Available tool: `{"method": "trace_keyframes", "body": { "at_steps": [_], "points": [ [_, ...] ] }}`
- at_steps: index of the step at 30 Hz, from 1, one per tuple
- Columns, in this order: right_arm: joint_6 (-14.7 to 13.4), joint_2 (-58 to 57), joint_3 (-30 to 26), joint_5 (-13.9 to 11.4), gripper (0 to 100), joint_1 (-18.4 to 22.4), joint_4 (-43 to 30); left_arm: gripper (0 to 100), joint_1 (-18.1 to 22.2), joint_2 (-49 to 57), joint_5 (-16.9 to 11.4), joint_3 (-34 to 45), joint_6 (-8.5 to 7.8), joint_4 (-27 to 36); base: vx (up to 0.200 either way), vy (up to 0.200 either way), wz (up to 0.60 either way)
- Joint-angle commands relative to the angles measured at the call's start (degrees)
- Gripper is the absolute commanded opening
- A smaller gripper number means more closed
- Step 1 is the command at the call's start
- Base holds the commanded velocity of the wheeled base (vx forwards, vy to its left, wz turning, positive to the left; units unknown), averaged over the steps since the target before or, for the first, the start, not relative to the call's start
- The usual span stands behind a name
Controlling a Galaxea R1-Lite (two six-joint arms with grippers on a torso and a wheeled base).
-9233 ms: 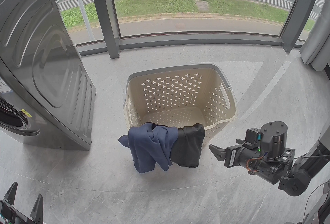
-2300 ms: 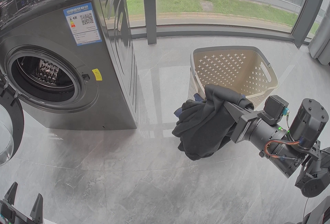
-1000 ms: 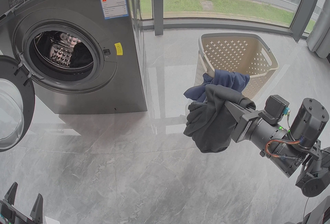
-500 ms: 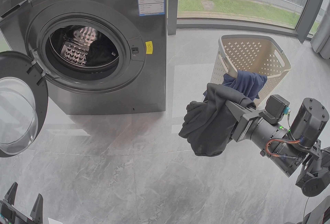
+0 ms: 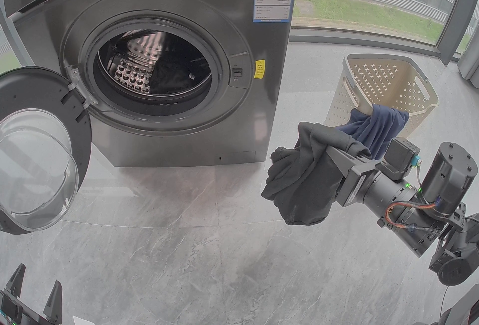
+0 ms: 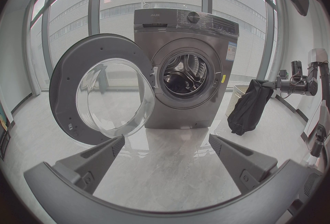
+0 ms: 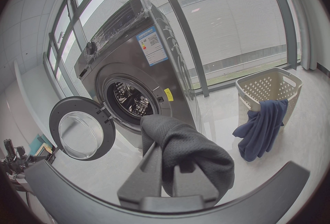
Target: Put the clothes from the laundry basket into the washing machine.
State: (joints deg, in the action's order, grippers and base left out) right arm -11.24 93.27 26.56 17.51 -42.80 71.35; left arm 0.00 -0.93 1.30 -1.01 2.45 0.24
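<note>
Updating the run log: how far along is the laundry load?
Done: door open, a dark item seemingly in the drum. In hand: right gripper holds the black garment short of the washing machine. Remaining: load it, then the blue garment draped over the laundry basket rim. The left gripper is open, empty.
</note>
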Motion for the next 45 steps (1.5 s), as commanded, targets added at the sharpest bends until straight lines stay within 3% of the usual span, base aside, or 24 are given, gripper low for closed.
{"method": "trace_keyframes", "body": {
  "at_steps": [1, 13, 22, 40, 45],
  "points": [
    [0.0, 0.0, 0.0, 0.0, 0, 0.0, 0.0, 100, 0.0, 0.8, 0.0, 0.9, 0.01, 0.0, 0.0, 0.0, 0.0],
    [0.0, 0.2, -0.1, -0.1, 0, 0.1, 0.0, 100, 0.0, 0.8, 0.0, 0.9, 0.01, 0.0, -0.15, 0.0, 0.0],
    [0.0, 0.2, -0.2, -0.2, 0, 0.2, 0.0, 100, 0.0, 0.8, 0.0, 0.9, -0.08, 0.0, 0.0, 0.0, 0.0],
    [0.0, 0.2, -0.5, -0.3, 0, 0.2, -0.2, 100, 0.0, 0.8, 0.0, 0.9, 0.01, 0.0, 0.0, 0.2, 0.0],
    [0.0, 0.2, -0.4, -0.4, 0, 0.2, 0.0, 100, 0.0, 0.8, 0.0, 0.9, 0.01, 0.0, 0.0, 0.0, 0.0]
  ]
}}
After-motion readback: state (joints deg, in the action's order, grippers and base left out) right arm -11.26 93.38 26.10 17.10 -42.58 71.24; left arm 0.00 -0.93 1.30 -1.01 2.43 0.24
